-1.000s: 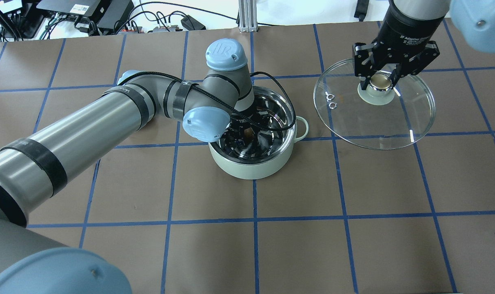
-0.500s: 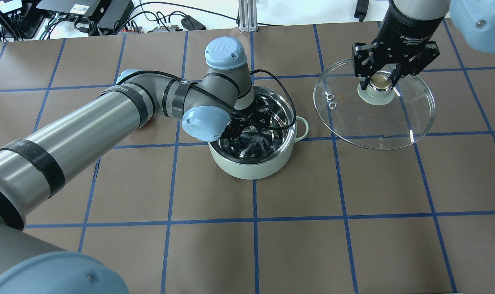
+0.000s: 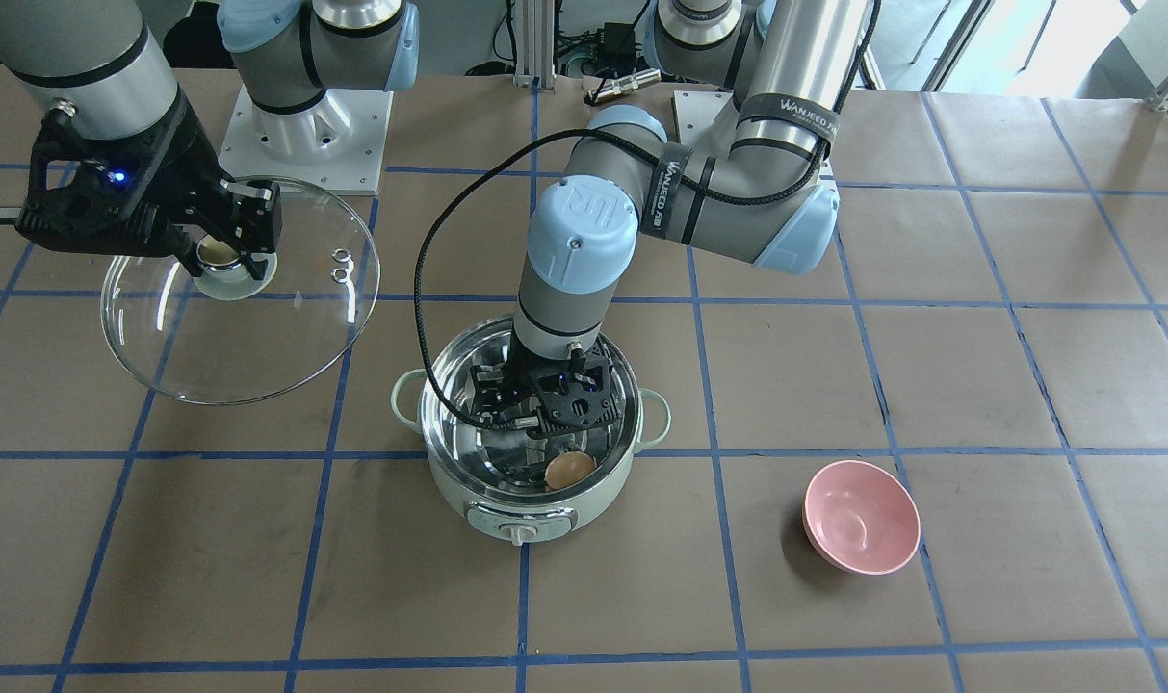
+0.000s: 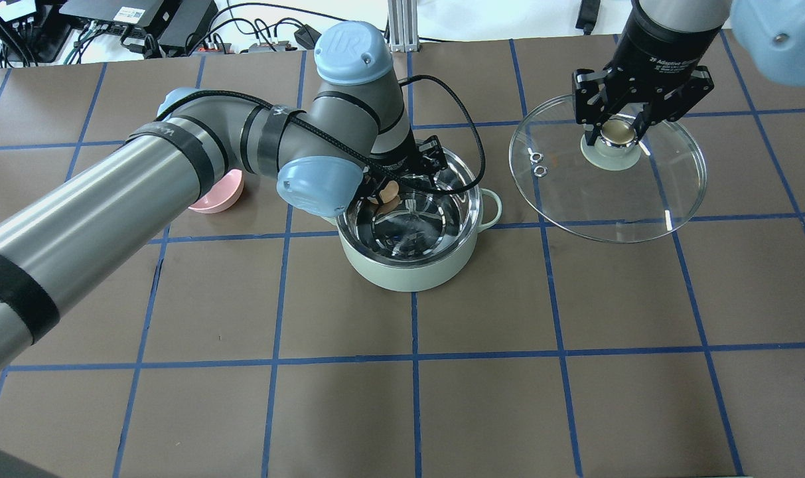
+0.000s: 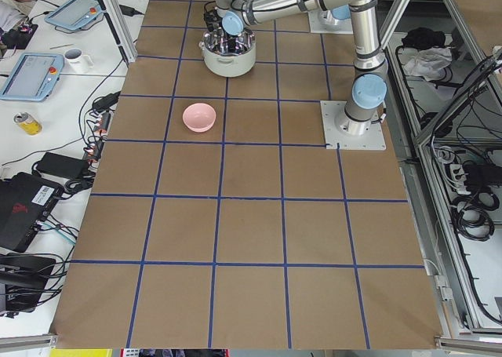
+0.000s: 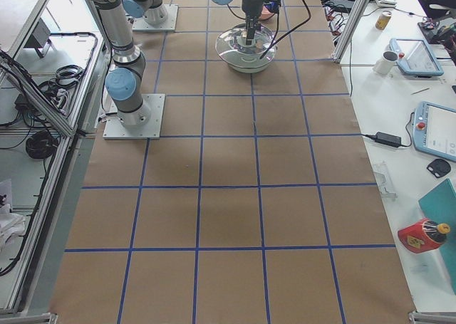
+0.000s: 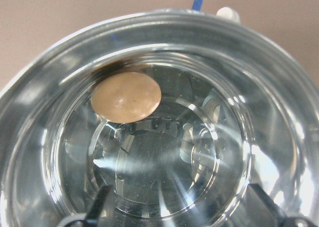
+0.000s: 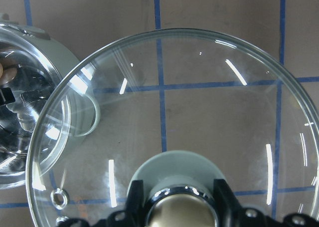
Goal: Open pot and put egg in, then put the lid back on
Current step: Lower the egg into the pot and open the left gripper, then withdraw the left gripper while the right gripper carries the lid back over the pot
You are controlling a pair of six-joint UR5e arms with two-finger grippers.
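Observation:
The mint-green pot point(image 3: 455, 493) stands uncovered mid-table, also in the overhead view point(image 4: 409, 275). The tan egg point(image 3: 570, 469) lies loose on its steel bottom near the wall, clear in the left wrist view point(image 7: 126, 97). My left gripper point(image 3: 545, 431) hangs open just inside the pot's rim, empty, above and beside the egg; its fingertips point(image 7: 102, 207) stand wide apart. My right gripper point(image 4: 618, 133) is shut on the beige knob of the glass lid point(image 4: 608, 199) and holds it level above the table, beside the pot point(image 8: 30, 102).
A pink bowl point(image 3: 861, 517) sits on the table on my left of the pot, also in the overhead view point(image 4: 216, 196). The left arm's black cable point(image 3: 429, 289) loops over the pot. The arm bases stand at the table's back edge.
My left gripper has risen from deep in the pot toward the rim, leaving the egg lying free inside. The left arm lifted, uncovering the pink bowl. The right arm and lid have not moved.

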